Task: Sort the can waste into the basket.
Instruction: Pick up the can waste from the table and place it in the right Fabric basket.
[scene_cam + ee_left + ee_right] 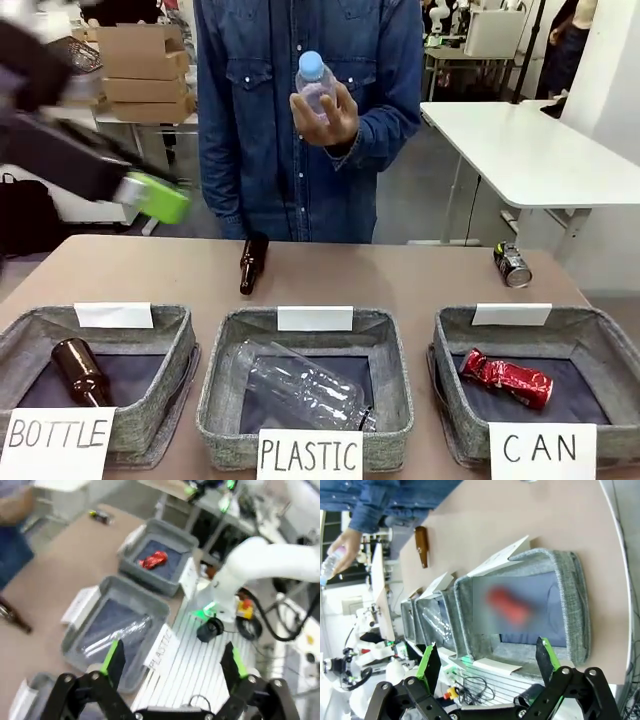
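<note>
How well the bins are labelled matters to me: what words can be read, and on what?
"BOTTLE": left sign, on the left basket.
"PLASTIC": middle sign, on the middle basket.
"CAN": right sign, on the right basket.
Blank: the white tags.
Too small to read: lettering on the red can and dark can.

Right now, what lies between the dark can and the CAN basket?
Bare table, in the front view; the dark can sits just beyond the CAN basket.
</note>
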